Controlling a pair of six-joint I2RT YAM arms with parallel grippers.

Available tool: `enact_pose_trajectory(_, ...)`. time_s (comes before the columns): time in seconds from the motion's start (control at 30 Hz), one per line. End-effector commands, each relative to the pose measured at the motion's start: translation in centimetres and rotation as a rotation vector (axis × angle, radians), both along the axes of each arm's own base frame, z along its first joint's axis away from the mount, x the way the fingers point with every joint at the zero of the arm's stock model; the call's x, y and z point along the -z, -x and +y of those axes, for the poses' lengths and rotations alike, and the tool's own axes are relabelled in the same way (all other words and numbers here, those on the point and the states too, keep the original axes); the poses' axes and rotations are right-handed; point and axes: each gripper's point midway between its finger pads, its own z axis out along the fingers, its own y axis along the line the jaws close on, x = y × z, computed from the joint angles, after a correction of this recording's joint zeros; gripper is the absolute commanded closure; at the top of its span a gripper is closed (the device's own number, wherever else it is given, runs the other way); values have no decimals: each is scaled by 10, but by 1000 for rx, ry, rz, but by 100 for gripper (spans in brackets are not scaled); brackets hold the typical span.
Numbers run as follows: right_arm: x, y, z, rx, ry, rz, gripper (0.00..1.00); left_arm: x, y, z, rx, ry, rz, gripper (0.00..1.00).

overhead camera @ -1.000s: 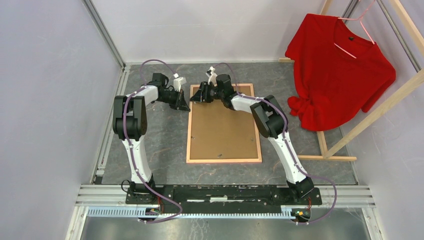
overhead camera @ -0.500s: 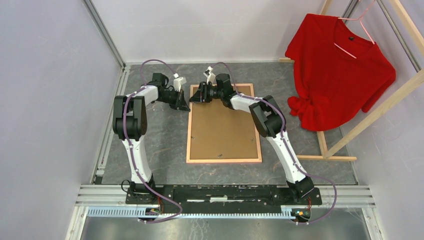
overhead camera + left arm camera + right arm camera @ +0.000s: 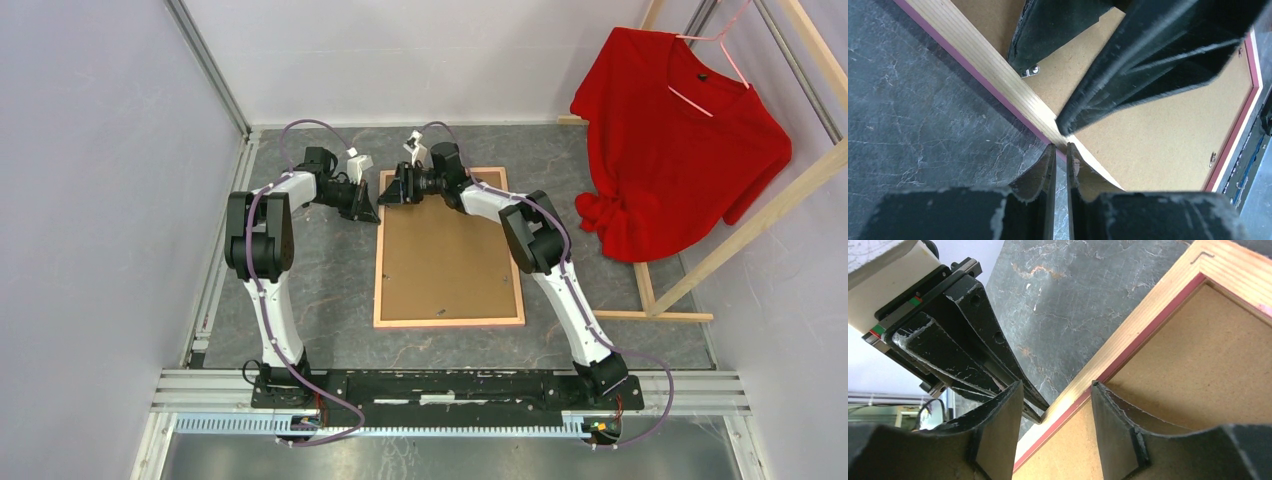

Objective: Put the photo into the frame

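The frame [image 3: 378, 280] lies face down on the dark table, its brown hardboard backing [image 3: 448, 260] up and the wood rim with pink edge [image 3: 973, 55] showing. The photo is out of view. My left gripper [image 3: 372, 212] is shut with nothing between its fingers. Its tips [image 3: 1060, 147] rest against the outer side of the frame's left rim near the far left corner. My right gripper [image 3: 388, 193] is open and straddles that same rim [image 3: 1148, 305]. One of its fingers stands over the backing, the other outside beside the left gripper's fingers [image 3: 973, 340].
A red shirt [image 3: 680, 140] on a pink hanger hangs from a wooden clothes rack [image 3: 740, 235] at the right. Grey walls close in the left and far sides. A metal rail [image 3: 450, 385] carries both arm bases at the near edge.
My right gripper has edged a little toward the frame's far left corner and its jaws stand slightly wider. The left arm has not moved.
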Motion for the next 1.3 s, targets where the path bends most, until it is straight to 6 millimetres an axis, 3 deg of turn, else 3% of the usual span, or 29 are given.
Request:
enact_pose_trajectory(0.0,-31,21,19,-130,-18,-81,40,22,21,-6,53,-71,37,84)
enact_pose_trajectory(0.23,-23,-5,-2,-16,102,-166,38,20,23,-6,54,-73,31,84)
enact_pose_trajectory(0.47,-7,0,-7,-23,141,-151,39,19,22,-6,54,-73,29,84)
enact_pose_trajectory(0.8,-13,-7,-30,41,158,-168,42,20,23,-5,53,-76,33,84)
enact_pose_trajectory(1.27,4,26,1,-94,131,-111,43,20,22,-6,55,-73,31,84)
